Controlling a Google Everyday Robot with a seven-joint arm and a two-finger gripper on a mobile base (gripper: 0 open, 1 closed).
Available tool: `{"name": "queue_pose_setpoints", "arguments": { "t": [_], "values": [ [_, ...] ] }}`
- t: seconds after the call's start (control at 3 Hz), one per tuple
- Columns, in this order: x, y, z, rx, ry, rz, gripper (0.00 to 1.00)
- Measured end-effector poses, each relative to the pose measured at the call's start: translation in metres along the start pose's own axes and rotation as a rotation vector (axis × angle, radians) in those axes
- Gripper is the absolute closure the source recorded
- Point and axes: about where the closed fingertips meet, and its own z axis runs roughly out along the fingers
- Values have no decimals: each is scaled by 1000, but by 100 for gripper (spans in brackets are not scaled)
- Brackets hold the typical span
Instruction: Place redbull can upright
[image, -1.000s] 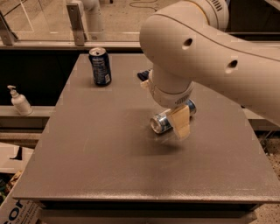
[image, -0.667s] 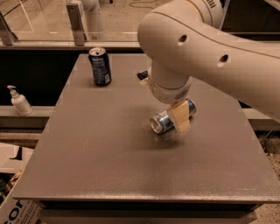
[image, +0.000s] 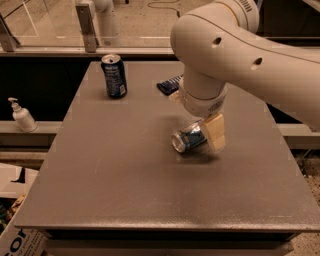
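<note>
The redbull can (image: 187, 139) lies on its side on the grey table (image: 125, 175), a little right of the middle, with its silver top facing front-left. My gripper (image: 210, 131) comes down from the big white arm (image: 225, 45) and is still open around the can's rear half. One beige finger (image: 216, 132) shows on the can's right side; the other finger shows at the wrist's left, near the dark blue packet. The can lies flat on the table.
A wider dark navy can (image: 114, 75) stands upright at the table's back left. A small dark blue packet (image: 169, 85) lies behind the arm. A white pump bottle (image: 22, 116) stands on a ledge to the left. A glass railing runs behind the table.
The arm's wrist has shifted slightly right and up, with the right finger moving along the can. The can stays at about the same spot, still on its side.
</note>
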Motion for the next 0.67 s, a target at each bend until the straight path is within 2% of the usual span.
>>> {"name": "queue_pose_setpoints", "arguments": {
  "t": [0.33,0.67],
  "values": [
    [8,6,9,-18,-7,9,18],
    [11,7,8,-15,-5,8,41]
  ]
}}
